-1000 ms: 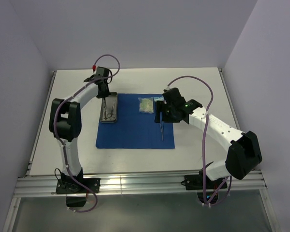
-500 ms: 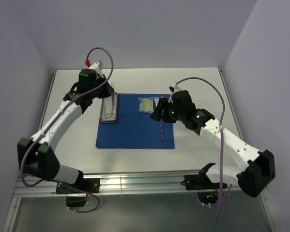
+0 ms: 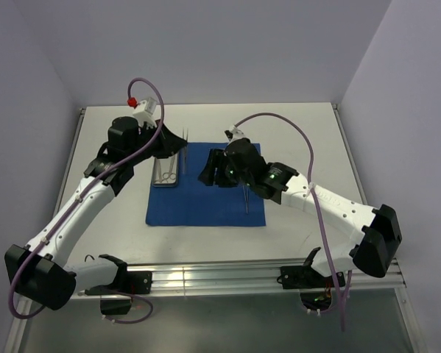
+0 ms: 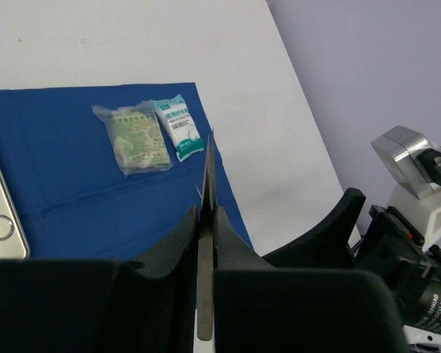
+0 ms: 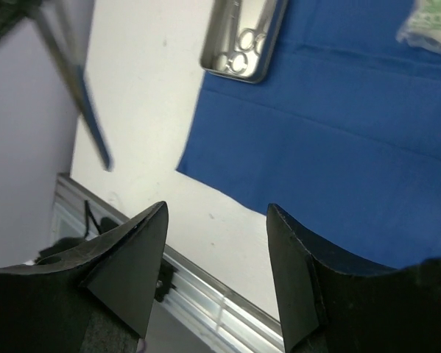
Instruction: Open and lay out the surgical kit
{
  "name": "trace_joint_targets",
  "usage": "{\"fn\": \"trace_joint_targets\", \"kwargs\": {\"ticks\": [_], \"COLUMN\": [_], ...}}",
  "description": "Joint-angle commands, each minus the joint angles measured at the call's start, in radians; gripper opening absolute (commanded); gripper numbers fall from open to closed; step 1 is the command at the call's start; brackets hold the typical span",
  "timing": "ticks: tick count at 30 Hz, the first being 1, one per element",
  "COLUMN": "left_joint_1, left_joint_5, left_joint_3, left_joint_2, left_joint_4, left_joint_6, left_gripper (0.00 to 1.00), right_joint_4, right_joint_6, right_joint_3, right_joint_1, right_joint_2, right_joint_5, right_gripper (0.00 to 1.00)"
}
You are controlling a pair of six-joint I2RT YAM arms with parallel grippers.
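Note:
The surgical kit's royal-blue cloth [image 3: 198,206] lies spread flat on the table. A steel tray [image 3: 166,176] rests on its left edge, with scissor rings [image 5: 242,40] showing inside. My left gripper [image 3: 177,143] hangs above the tray's far right corner, shut on thin steel tweezers [image 4: 207,184] that stick out past its fingertips [image 4: 183,235]. Two packets [image 4: 135,137] lie side by side on the cloth. A second pair of tweezers [image 3: 247,197] lies near the cloth's right edge. My right gripper [image 5: 216,209] is open and holds nothing, hovering over the cloth's upper middle [image 3: 208,170].
The right arm's body [image 4: 419,220] is close on the left gripper's right side. The table's near metal rail [image 5: 205,294] runs below the cloth's front edge. White table [image 3: 301,132] surrounds the cloth, with walls on three sides.
My left gripper has risen from the tray with the tweezers and shifted right. The right gripper has swung left across the cloth, over where the packets lie, and its jaws have narrowed a little.

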Motion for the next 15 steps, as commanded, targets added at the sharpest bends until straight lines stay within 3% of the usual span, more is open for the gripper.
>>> {"fn": "trace_joint_targets", "kwargs": {"ticks": [1,15], "left_joint_1": [-0.013,-0.039], "left_joint_5": [0.011,0.027], "left_joint_3": [0.001,0.015], "left_joint_2": [0.001,0.038], "left_joint_4": [0.045,0.040], "left_joint_6": [-0.023,-0.039], "left_gripper": [0.00,0.00], "right_joint_4": [0.052,0.053], "right_joint_6": [0.032,0.023], "right_joint_3": [0.091,0.196], "right_joint_1": [0.027,0.058], "right_joint_2": [0.018,0.100], "right_joint_5": [0.044,0.003], "right_gripper": [0.63,0.60]}}
